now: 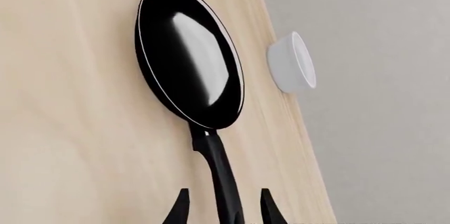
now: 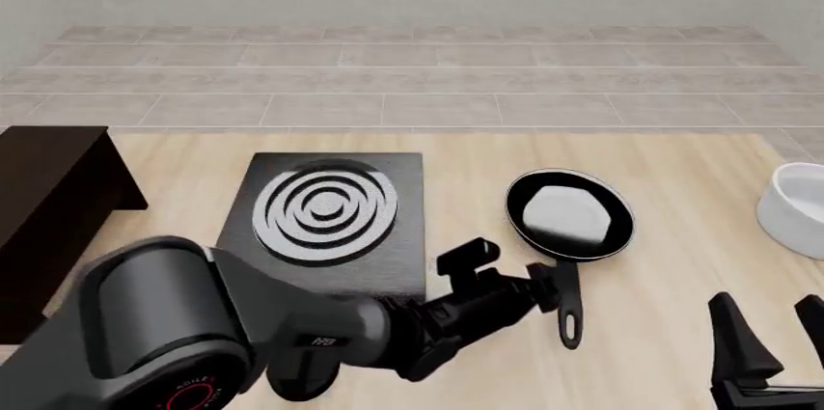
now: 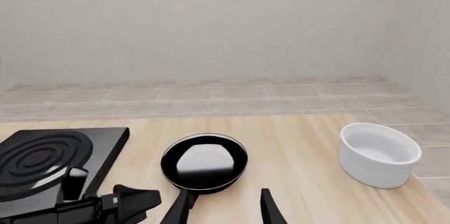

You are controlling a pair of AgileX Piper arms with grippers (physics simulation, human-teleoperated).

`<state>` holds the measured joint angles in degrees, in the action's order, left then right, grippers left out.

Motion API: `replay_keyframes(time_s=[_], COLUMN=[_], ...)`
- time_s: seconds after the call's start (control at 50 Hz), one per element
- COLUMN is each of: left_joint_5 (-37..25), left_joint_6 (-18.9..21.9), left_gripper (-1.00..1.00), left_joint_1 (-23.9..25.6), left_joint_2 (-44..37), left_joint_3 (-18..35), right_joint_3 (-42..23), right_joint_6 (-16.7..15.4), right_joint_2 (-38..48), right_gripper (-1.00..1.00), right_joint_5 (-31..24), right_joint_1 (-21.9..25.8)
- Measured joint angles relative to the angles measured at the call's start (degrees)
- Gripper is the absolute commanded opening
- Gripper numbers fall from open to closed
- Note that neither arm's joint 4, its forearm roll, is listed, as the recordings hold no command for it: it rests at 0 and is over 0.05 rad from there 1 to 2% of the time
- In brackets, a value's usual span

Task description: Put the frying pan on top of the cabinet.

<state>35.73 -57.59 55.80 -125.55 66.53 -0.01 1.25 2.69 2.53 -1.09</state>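
The frying pan [image 2: 569, 215] lies flat on the light wooden table, right of the middle, its thin black handle [image 2: 568, 306] pointing toward the arms. My left gripper [image 1: 225, 209] is open with one finger on each side of that handle, a gap showing on both sides; the front view shows the left gripper [image 2: 557, 296] low at the handle. The frying pan [image 3: 204, 162] also shows in the right wrist view. The dark brown cabinet [image 2: 52, 200] stands at the far left. My right gripper [image 2: 775, 331] hovers open and empty at the front right.
A flat black slab with silver rings [image 2: 328, 212] lies left of the pan, between it and the cabinet. A white bowl [image 2: 801, 205] sits at the table's right edge. The left arm's thick body [image 2: 193, 333] fills the front left.
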Motion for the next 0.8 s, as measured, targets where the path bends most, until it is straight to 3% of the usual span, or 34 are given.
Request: replay_keyframes(time_s=[0.8], left_joint_5=[1.3], left_joint_6=[-2.0], left_gripper=[1.00], left_joint_1=[1.6], left_joint_2=[-5.5], left_joint_3=[5.0], right_joint_3=[0.0], right_joint_6=[0.1], right_joint_2=[2.0], right_gripper=[1.00], right_joint_5=[1.7], right_joint_1=[0.0])
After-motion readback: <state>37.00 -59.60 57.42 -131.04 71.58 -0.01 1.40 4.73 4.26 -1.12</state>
